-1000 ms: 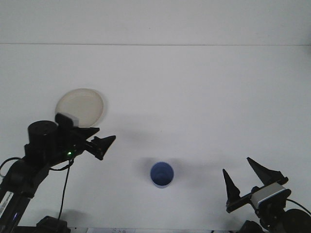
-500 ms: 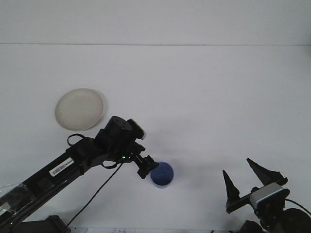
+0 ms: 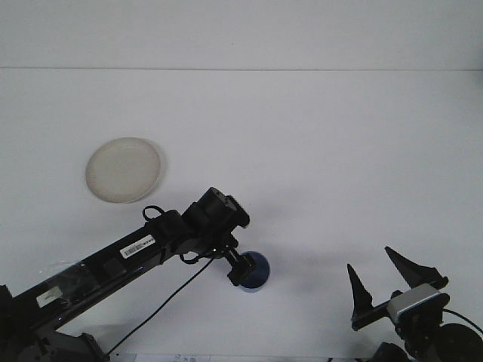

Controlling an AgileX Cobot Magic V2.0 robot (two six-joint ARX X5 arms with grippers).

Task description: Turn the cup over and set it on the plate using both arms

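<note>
A white table [image 3: 317, 151] filled the view from the front camera. At the far left lay a round, pale plate [image 3: 124, 170], flat on the surface with nothing on it. To its right and nearer, the black left arm [image 3: 143, 253] reached in a long diagonal from the near left corner toward the middle of the table. Its left gripper [image 3: 243, 268] sat right at a small blue cup [image 3: 255, 273], covering much of the cup's left side; whether its claw was spread or pinching the cup could not be told. The cup stood near the table's front edge, well apart from the plate. At the near right corner, the right gripper [image 3: 381, 279] pointed about level toward the far side of the table, its two dark fingers [image 3: 358, 288] spread wide apart, holding nothing.
</note>
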